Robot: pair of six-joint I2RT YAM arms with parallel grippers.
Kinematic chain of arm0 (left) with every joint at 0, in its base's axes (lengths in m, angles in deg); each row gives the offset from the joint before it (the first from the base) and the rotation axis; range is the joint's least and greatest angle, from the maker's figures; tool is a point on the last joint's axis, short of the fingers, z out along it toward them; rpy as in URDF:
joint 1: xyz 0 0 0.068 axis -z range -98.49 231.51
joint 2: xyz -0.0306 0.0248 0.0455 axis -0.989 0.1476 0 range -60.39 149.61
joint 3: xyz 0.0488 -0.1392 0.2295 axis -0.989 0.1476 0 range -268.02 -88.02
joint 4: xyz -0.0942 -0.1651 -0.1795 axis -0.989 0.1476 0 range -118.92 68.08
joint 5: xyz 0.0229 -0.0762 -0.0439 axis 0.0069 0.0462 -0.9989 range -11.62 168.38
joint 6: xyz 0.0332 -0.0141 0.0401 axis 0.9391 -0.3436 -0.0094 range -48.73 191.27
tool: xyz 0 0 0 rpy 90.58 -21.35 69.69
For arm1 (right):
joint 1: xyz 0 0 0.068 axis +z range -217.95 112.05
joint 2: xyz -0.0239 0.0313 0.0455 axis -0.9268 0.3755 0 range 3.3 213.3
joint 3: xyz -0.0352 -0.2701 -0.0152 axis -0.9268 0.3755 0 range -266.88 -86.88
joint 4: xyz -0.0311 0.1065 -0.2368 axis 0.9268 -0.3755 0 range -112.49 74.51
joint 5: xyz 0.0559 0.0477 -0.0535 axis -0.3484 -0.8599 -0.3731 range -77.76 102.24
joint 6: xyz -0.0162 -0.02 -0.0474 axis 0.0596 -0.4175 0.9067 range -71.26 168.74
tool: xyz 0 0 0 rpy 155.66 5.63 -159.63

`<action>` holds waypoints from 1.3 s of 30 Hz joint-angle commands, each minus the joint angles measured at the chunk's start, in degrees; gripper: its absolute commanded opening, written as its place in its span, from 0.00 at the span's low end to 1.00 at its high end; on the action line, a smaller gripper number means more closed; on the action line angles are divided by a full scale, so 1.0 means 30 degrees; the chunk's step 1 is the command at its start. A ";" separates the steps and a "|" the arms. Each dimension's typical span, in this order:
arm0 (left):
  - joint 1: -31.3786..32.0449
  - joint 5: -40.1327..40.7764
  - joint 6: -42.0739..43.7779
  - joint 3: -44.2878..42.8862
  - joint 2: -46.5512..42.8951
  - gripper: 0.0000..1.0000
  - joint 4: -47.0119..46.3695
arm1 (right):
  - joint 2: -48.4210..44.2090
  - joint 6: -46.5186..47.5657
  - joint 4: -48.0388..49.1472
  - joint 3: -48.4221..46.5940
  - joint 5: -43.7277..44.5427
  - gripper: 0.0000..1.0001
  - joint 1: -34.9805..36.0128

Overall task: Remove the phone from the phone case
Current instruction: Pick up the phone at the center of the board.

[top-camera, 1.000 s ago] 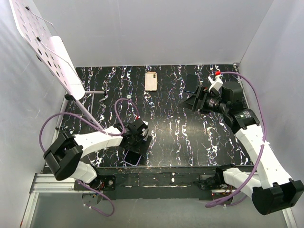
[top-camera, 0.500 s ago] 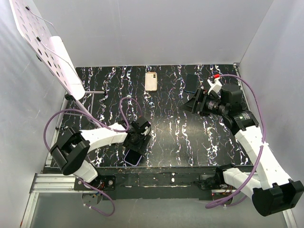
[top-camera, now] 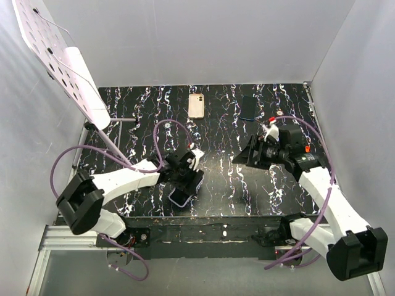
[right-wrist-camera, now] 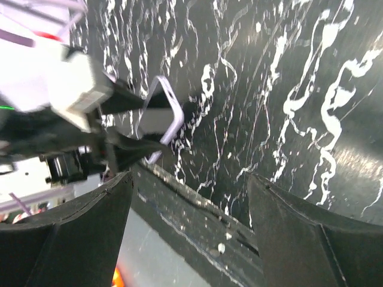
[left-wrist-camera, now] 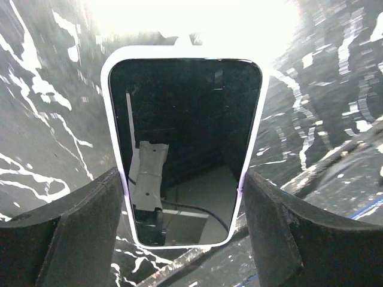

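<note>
A phone (left-wrist-camera: 185, 137) with a dark screen sits in a pale lilac phone case (left-wrist-camera: 256, 131). My left gripper (left-wrist-camera: 182, 179) is shut on it, its fingers (left-wrist-camera: 78, 227) pressing both long sides of the case. In the top view the phone (top-camera: 179, 196) is tilted near the table's front edge, with the left gripper (top-camera: 187, 179) over it. My right gripper (top-camera: 244, 154) hovers open to the right of it, holding nothing. The right wrist view shows the phone case (right-wrist-camera: 158, 116) far beyond the open right gripper (right-wrist-camera: 188, 191).
A beige phone (top-camera: 196, 106) and a dark phone (top-camera: 248, 106) lie at the back of the black marbled table (top-camera: 228, 172). A white perforated board (top-camera: 58, 58) leans at the upper left. The table's front rail (right-wrist-camera: 197, 209) runs along its near edge.
The left gripper has closed onto the cased phone and shifted it slightly right, turning it. The right arm has moved nearer and to the left, towards the phone.
</note>
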 commanded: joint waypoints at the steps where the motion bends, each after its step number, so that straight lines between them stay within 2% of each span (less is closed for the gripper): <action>1: 0.0120 -0.1205 0.2895 -0.1541 -0.2718 0.00 -0.3073 | 0.0972 -0.0408 0.1319 0.2148 -0.3587 0.83 -0.0202; 7: 0.0296 -0.4164 0.6760 -0.2624 -0.3072 0.00 -0.3342 | 0.1619 -0.2370 0.4658 0.3500 -0.7687 0.78 -0.0172; 10: 0.0355 -0.4723 0.8080 -0.2976 -0.3131 0.00 -0.3107 | 0.1210 -0.2491 0.5074 0.3413 -0.8249 0.77 -0.0026; 14: 0.0617 -0.4374 0.9196 -0.3241 -0.3072 0.00 -0.2784 | 0.0856 -0.2753 0.5218 0.3324 -0.8221 0.77 0.0149; 18: 0.1787 -0.3233 1.0952 -0.3124 -0.3218 0.00 -0.2813 | 0.1995 -0.3631 0.6155 0.3208 -0.7869 0.75 0.0909; 24: 0.2903 -0.2088 1.1980 -0.3095 -0.3570 0.00 -0.2725 | 0.3725 -0.3926 0.6859 0.2738 -0.7137 0.64 0.2520; 28: 0.3489 -0.1736 1.2975 -0.3328 -0.3454 0.00 -0.2229 | 0.4254 -0.4540 0.8292 0.3206 -0.7253 0.53 0.3662; 30: 0.3694 -0.1532 1.3182 -0.3504 -0.3278 0.00 -0.2111 | 0.4518 -0.5008 0.9203 0.3586 -0.7545 0.44 0.4162; 32: 0.3695 -0.1268 1.2921 -0.3825 -0.2986 0.00 -0.1936 | 0.4665 -0.5535 1.0869 0.3997 -0.8014 0.32 0.4573; 33: 0.3695 -0.0977 1.2513 -0.4088 -0.2781 0.00 -0.1905 | 0.4723 -0.5711 1.1309 0.4172 -0.8160 0.22 0.4661; 34: 0.3695 -0.0539 1.1958 -0.4381 -0.2489 0.00 -0.1847 | 0.4608 -0.5742 1.1488 0.4232 -0.8046 0.06 0.4720; 35: 0.3666 0.0365 1.0966 -0.4761 -0.2167 0.08 -0.1847 | 0.4346 -0.5742 1.1432 0.4349 -0.7552 0.01 0.4720; 36: 0.3695 0.1418 1.0086 -0.5113 -0.1874 0.36 -0.1702 | 0.4082 -0.5771 1.1402 0.4495 -0.6967 0.01 0.4720; 37: 0.3666 0.1979 0.9411 -0.5348 -0.1668 0.67 -0.1642 | 0.3499 -0.5859 1.1489 0.4699 -0.6294 0.01 0.4720; 38: 0.3695 0.2449 0.8708 -0.5495 -0.1637 0.90 -0.1728 | 0.3000 -0.6121 1.1664 0.4933 -0.5649 0.01 0.4720; 39: 0.3695 0.2976 0.8034 -0.5555 -0.1666 0.98 -0.1961 | 0.2589 -0.6500 1.2158 0.5226 -0.5294 0.01 0.4720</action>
